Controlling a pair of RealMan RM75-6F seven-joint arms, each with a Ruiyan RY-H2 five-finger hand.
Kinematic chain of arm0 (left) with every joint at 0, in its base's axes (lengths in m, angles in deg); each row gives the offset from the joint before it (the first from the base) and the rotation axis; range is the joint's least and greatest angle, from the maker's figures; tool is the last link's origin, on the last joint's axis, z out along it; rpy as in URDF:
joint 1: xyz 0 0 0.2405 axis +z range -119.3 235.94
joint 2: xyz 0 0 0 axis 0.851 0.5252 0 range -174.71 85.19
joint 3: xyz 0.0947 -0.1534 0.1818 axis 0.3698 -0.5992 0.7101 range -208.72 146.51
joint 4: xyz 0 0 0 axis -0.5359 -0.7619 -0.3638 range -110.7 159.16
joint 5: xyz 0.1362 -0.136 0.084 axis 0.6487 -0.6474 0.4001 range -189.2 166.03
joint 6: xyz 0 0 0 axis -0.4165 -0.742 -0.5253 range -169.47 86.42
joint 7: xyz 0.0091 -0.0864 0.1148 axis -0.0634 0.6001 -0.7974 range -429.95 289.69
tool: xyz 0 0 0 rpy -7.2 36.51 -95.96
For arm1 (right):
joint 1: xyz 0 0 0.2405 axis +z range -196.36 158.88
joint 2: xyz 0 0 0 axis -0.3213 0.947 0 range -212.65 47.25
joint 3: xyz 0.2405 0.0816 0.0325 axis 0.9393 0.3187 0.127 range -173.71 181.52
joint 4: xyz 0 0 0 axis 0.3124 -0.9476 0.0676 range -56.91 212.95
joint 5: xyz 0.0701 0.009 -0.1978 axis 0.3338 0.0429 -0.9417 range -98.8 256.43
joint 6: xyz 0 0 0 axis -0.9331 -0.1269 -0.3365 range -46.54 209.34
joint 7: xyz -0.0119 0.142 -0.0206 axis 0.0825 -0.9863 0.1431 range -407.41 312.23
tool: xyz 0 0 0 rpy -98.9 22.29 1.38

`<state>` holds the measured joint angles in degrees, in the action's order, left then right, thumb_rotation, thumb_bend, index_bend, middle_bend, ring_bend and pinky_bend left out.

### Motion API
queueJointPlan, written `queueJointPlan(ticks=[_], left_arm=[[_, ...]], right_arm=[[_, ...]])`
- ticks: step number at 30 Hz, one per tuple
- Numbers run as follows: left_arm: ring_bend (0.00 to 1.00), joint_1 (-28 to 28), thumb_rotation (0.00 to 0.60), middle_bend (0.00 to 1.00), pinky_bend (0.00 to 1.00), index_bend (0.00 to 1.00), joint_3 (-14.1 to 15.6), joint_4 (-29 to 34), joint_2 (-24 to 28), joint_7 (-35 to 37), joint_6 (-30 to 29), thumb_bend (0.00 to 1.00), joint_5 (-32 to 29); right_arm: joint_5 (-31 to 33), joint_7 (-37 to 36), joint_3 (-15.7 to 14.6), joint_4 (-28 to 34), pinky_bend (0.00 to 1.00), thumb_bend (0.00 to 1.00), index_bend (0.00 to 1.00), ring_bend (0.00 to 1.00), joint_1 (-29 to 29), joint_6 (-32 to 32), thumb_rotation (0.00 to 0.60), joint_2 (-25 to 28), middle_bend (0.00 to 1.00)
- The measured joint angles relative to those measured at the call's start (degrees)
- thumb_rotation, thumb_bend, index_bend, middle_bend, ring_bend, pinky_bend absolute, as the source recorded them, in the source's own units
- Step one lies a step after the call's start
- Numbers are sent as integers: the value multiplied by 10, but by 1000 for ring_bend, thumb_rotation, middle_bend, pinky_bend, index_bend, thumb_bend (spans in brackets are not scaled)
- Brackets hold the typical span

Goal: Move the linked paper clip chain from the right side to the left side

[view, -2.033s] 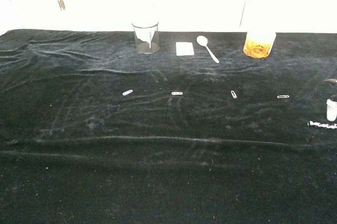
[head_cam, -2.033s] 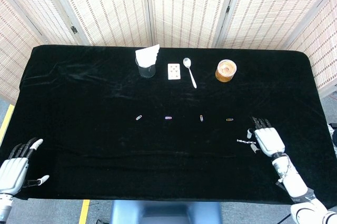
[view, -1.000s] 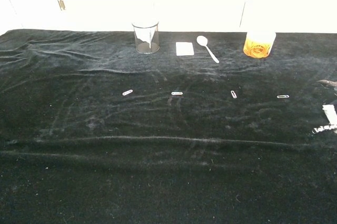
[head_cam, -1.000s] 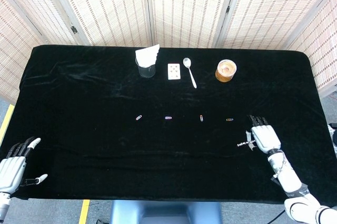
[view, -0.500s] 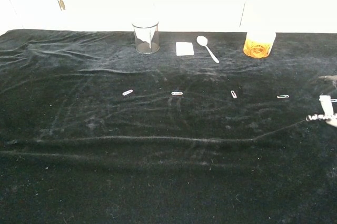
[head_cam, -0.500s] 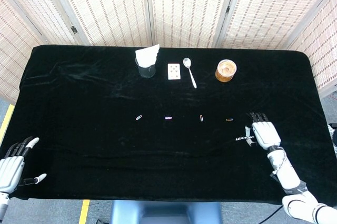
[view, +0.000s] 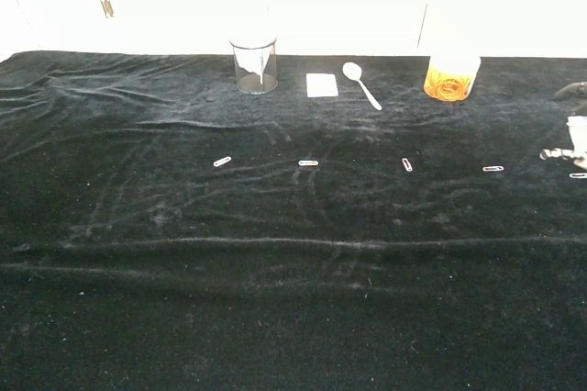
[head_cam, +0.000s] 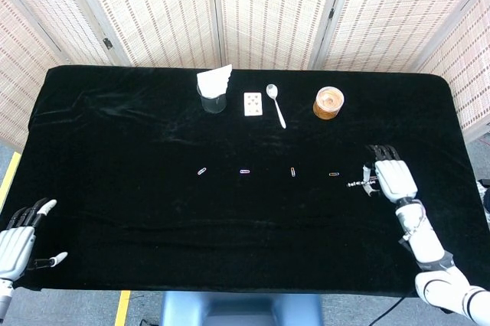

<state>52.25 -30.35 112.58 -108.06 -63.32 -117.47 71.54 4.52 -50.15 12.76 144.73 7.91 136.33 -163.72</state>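
One right hand (head_cam: 390,179), palm down, pinches the paper clip chain (head_cam: 358,184).

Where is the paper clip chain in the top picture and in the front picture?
Head view: the paper clip chain is on the right, held by the right hand, just past the last loose clip.
Chest view: the chain shows at the far right edge, at the hand, which is mostly cut off.
Shared landmark: the orange jar at the back right.
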Motion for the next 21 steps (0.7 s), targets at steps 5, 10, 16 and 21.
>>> queueJointPlan(ticks=[5,10,16,21], left_arm=[[125,-1,600,61,99,0,2,-1,3,10,3,152,2],[125,-1,600,61,98,0,2,-2,3,13,3,151,4],[125,-2,600,61,99,0,3,-3,4,16,5,151,3],[125,-1,600,61,99,0,2,-3,5,20,2,151,3]], right_arm=[[35,66,14,-9,0,407,767,76,29,-36,600,-1,131],[81,144,23,-15,0,408,767,76,57,-70,600,-5,128],[144,208,28,-36,0,408,767,77,99,-121,600,-27,128],[164,238,23,-61,0,409,767,76,120,-140,600,-49,128]])
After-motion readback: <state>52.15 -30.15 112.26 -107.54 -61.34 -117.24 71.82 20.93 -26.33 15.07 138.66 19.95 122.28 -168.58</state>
